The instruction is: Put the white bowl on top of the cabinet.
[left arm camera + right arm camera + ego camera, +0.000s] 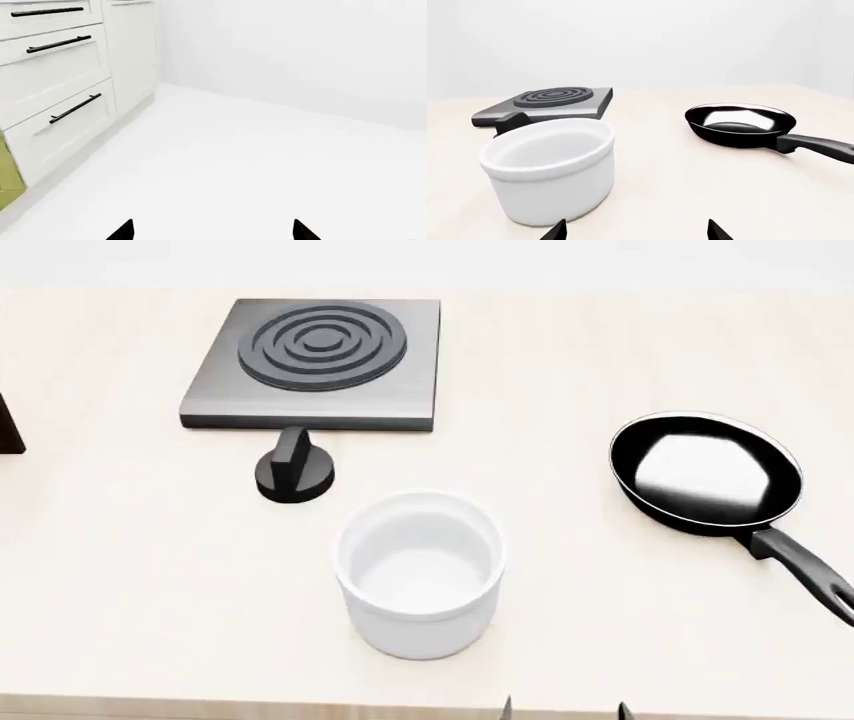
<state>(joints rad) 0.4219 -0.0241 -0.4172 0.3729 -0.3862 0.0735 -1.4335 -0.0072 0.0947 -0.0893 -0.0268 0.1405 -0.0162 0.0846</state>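
The deep plain white ceramic-looking bowl (pixel 420 575) is seen upright on the pale table, near the black knob (pixel 295 470). It is judged stiff, smooth and slippery, best taken at its thick rim. The right gripper (pixel 635 231) is spread and empty.

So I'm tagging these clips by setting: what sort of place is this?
Most likely a simulated kitchen. A stove plate with ring burners, a black frying pan and a white bowl sit on a pale countertop, and white drawer fronts with black handles show nearby.
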